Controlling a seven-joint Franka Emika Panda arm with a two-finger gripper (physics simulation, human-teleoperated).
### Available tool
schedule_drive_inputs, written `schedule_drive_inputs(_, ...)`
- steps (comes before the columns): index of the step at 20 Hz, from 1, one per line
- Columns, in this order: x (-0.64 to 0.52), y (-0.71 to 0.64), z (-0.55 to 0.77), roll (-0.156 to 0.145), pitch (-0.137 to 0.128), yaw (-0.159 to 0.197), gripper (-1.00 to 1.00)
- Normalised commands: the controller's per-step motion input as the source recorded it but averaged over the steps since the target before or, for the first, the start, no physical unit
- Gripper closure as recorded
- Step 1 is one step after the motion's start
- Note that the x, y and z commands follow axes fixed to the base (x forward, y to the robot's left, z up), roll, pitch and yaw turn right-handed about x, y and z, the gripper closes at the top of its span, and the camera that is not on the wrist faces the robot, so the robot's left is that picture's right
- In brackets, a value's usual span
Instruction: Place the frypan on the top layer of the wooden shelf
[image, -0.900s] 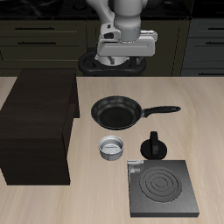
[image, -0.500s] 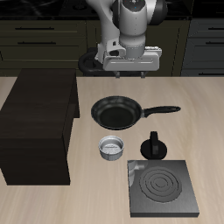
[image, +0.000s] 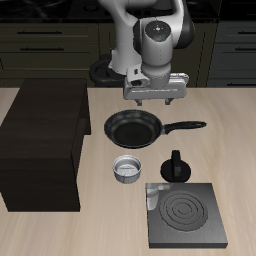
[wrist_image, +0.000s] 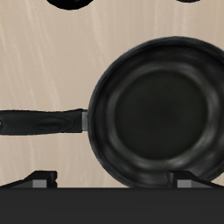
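Note:
The frypan (image: 133, 129) is black and round and lies on the table with its long handle (image: 186, 126) pointing away from the wooden shelf (image: 45, 140). The shelf is a big dark box beside the pan, and its flat top is bare. My gripper (image: 156, 102) hangs open and empty above the pan's far rim, clear of it. In the wrist view the frypan (wrist_image: 153, 109) and its handle (wrist_image: 39, 122) fill the picture below my gripper (wrist_image: 112, 184). The fingertips (wrist_image: 39, 181) stand wide apart.
A small silver bowl (image: 128, 169) sits in front of the pan. A round black stove knob (image: 176, 167) stands beside it. A flat square black stove plate (image: 185, 217) lies near the table's front edge. Dark cabinets stand behind the table.
My gripper has come down and forward from behind the table to just above the pan's far rim. The pan and the other things have not moved.

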Motion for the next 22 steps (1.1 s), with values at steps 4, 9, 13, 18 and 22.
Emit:
schedule_drive_inputs(4,-0.18,0.02,-0.35,-0.023,0.014,-0.002,-1.00)
schedule_drive_inputs(9,-0.05,-0.04,-0.29,-0.026,0.010,-0.019,-1.00)
schedule_drive_inputs(13,-0.05,-0.03,-0.32,-0.012,0.037,-0.002,-1.00)
schedule_drive_inputs(18,-0.04,0.07,-0.19,-0.007,0.008,0.018,-1.00)
schedule_drive_inputs(22,-0.11,0.14,-0.15,0.018,-0.024,0.057,-1.00)
